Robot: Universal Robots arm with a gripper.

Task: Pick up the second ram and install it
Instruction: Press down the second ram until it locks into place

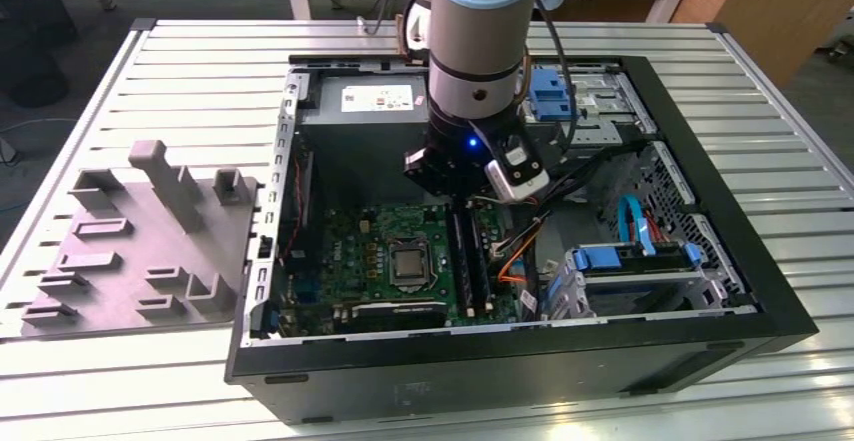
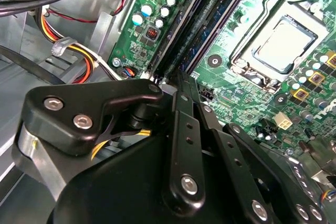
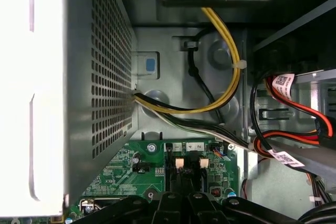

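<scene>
Black computer case (image 1: 747, 306), green motherboard (image 1: 360, 251), claw (image 1: 461, 196) inside

An open black computer case (image 1: 787, 311) lies on a ribbed metal tabletop (image 1: 200, 61). Inside it sits a green motherboard (image 1: 354, 261) with a silver processor socket (image 1: 404, 259). A grey moulded fixture (image 1: 134, 251) rests toward the exterior view's left. Yellow cables (image 3: 231, 77) curve past a perforated metal wall (image 3: 105, 66).

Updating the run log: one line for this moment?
gripper: over RAM slots | motherboard: in open PC case | fingers: unclear
</scene>
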